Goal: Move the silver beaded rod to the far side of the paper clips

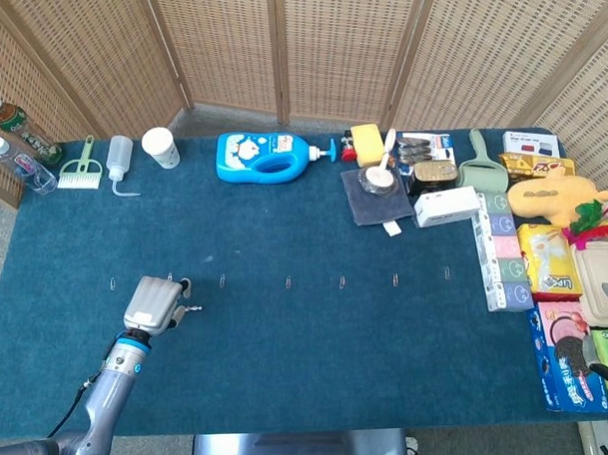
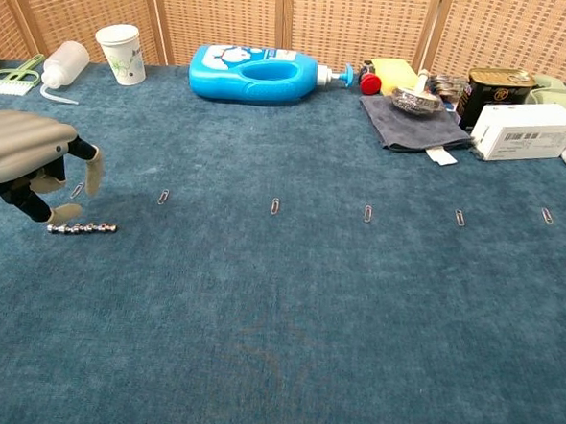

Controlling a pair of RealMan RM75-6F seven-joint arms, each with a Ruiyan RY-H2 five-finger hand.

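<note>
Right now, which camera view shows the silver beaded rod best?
The chest view: the silver beaded rod lies fully visible on the carpet, its beads distinct, just below the left hand. In the head view only a small tip shows beside that hand.

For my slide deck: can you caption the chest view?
Left robot hand poised over the silver beaded rod, lying on the blue table just short of the paper clip row.

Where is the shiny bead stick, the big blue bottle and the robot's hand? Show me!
silver beaded rod (image 2: 82, 228), chest view, on the middle beads.
blue bottle (image 2: 258, 75), chest view, on the middle of its body.
left hand (image 2: 22, 153), chest view, on the grey back of the hand.
</note>
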